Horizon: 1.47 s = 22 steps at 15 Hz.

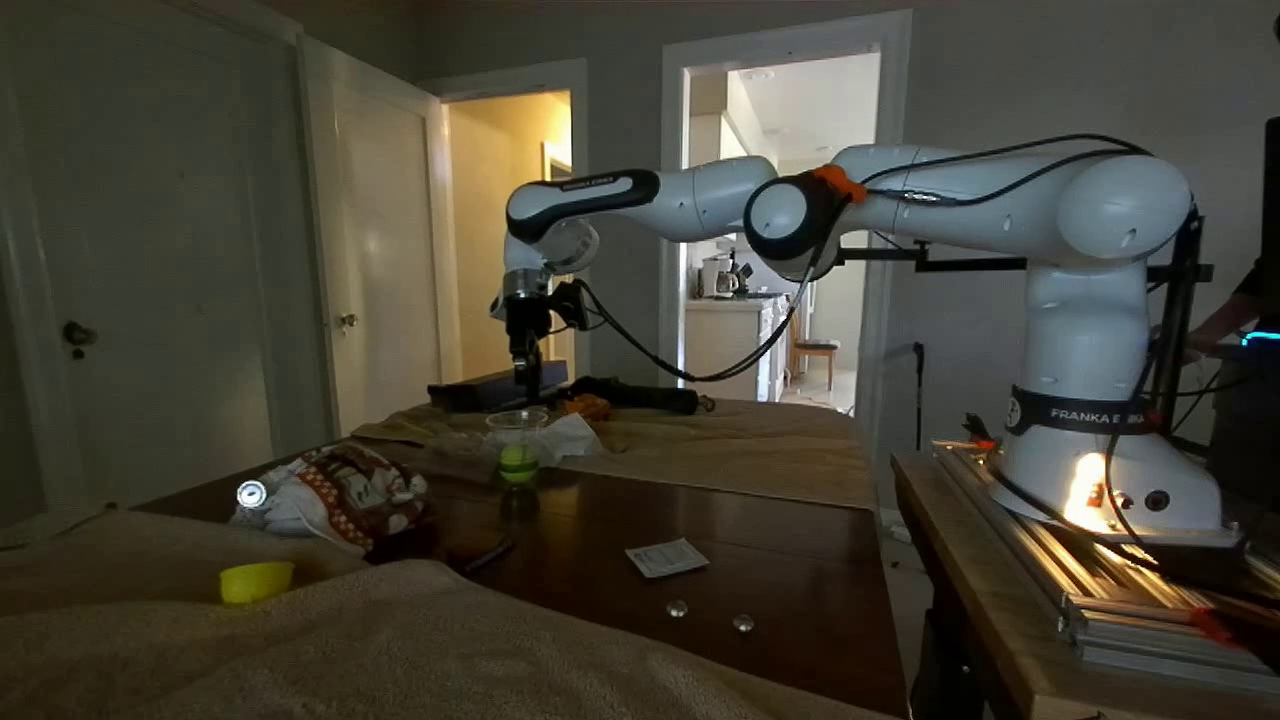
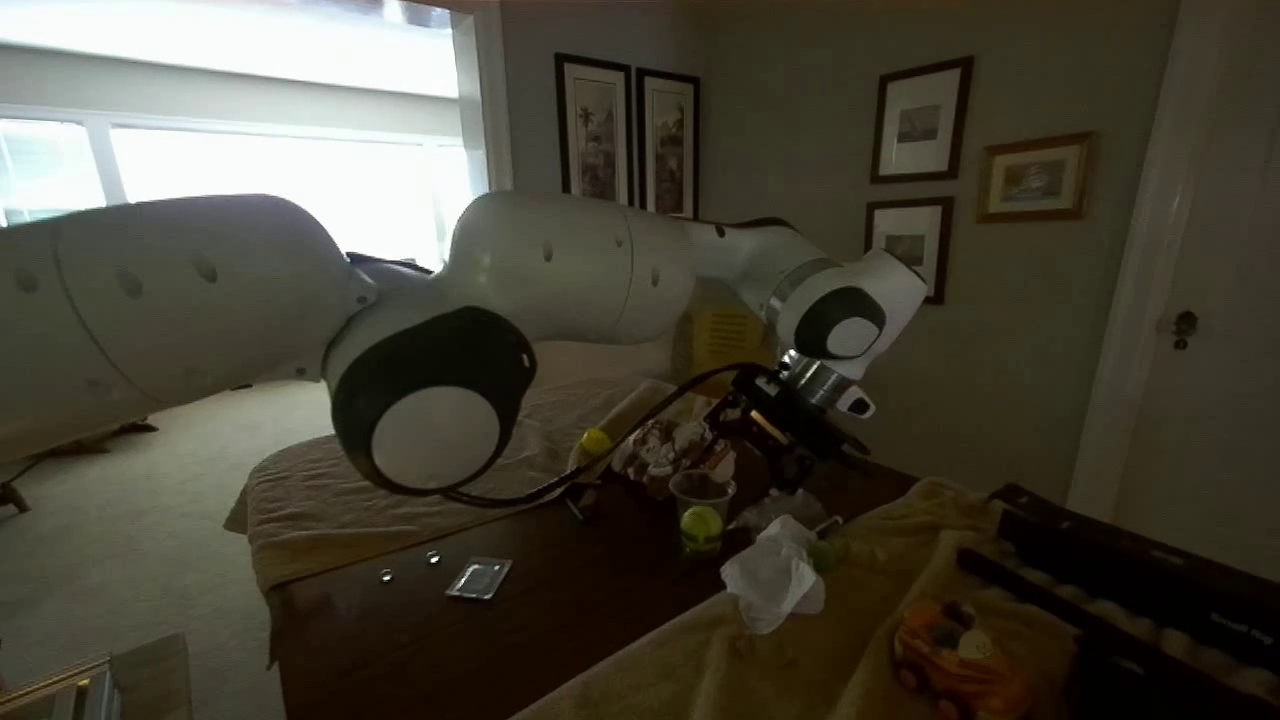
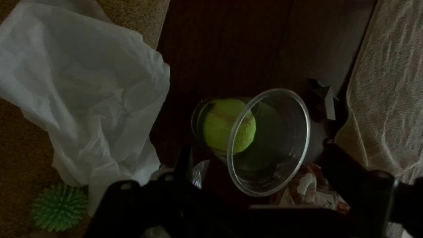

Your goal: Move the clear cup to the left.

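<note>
We see claw (image 3: 257, 145) w/ jaws spread wide, clear cup (image 3: 276, 142) showing btwn them in wrist view, depth unclear; in an exterior view cup's upright on dark table (image 2: 600, 560) at approx 8 o'clock of claw, yellow-green ball (image 2: 702, 530) inside; in wrist view we get crumpled white sheet (image 3: 96, 86) at approx 9:30, spiky green ball (image 3: 60, 207) 8:30, tan cloth (image 3: 386, 82) 2 o'clock

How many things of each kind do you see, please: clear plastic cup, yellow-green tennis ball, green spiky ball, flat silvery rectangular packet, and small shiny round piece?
Clear plastic cup: 1
Yellow-green tennis ball, inside the cup: 1
Green spiky ball: 1
Flat silvery rectangular packet: 1
Small shiny round pieces: 2
Total: 6
</note>
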{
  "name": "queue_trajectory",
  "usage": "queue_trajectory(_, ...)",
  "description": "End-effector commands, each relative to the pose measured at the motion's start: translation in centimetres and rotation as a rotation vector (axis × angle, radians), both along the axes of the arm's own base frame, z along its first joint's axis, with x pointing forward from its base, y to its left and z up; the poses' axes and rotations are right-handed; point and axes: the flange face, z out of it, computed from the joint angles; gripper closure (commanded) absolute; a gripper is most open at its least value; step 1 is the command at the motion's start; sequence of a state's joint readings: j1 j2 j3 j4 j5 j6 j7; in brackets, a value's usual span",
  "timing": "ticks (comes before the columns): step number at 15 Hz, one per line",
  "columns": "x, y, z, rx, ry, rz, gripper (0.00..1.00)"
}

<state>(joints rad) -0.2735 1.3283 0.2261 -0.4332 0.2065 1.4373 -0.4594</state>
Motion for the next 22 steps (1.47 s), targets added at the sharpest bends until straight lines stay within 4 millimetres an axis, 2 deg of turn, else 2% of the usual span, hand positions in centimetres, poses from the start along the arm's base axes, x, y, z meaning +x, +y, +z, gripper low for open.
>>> queue_trajectory(1, -0.3, 0.6, -1.1, 0.045, 0.038, -0.024, 0.00)
queue_trajectory(6, -0.7, 0.6, -4.2, 0.060, 0.064, -0.021, 0.00)
queue_trajectory(7, -0.8, 0.6, -4.7, 0.061, 0.069, -0.023, 0.03)
queue_trajectory(8, -0.8, 0.7, -5.0, 0.063, 0.071, -0.021, 0.28)
queue_trajectory(10, -0.8, 0.9, -5.3, 0.063, 0.069, -0.014, 0.30)
queue_trajectory(13, -0.7, 1.0, -5.0, 0.060, 0.061, -0.004, 0.55)
queue_trajectory(19, -0.3, 1.3, -3.5, 0.043, 0.028, 0.025, 0.95)
queue_trajectory(20, -0.3, 1.4, -3.2, 0.042, 0.024, 0.027, 0.99)
queue_trajectory(22, -0.2, 1.5, -2.9, 0.041, 0.018, 0.032, 1.00)
